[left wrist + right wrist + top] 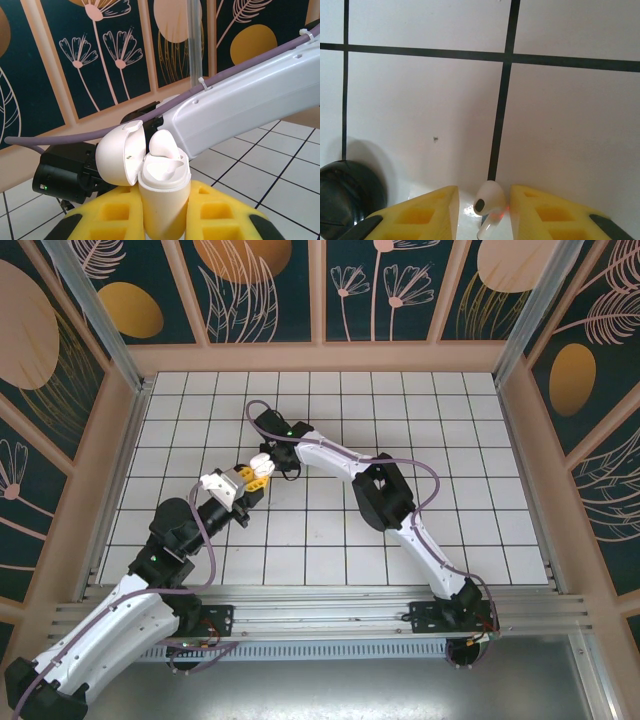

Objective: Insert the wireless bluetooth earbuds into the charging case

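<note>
My left gripper [162,200] is shut on the white charging case [162,210], held upright between its yellow fingers [105,217]. The case's lid [120,155] is swung open to the left, and one white earbud [164,144] sits in the case's top. From above, the case [262,462] shows at the tip of my left gripper [250,478], mid-table. My right gripper [485,192] points down at the tiled floor. A second white earbud [489,199] lies between its yellow fingers [545,210], against the right one with a gap to the left one.
A round black disc [344,199] sits on the tile just left of my right gripper. My right arm [335,455] reaches across the table, its white link [240,100] close behind the case. Wooden walls [320,358] ring the tiled floor.
</note>
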You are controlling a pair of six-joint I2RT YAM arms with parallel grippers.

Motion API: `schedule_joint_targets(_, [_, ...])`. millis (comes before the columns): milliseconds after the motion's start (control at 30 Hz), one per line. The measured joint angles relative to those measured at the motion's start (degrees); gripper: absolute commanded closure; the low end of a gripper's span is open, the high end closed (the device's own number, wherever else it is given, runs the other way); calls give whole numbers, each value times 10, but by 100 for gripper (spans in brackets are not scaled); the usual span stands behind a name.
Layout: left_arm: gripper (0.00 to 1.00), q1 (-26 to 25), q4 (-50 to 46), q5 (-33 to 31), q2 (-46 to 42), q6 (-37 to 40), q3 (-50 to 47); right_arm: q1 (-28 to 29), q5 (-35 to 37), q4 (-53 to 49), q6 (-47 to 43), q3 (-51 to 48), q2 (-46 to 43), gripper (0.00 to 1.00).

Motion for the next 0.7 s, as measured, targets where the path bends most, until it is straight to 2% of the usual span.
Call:
schedule_joint_targets(467, [100,0,0,0,0,0,-9,4,30,-8,-33,-3,-2,82])
schedule_joint_targets(700, [100,0,1,0,3,-1,-12,5,67,-5,-63,-71,-46,85])
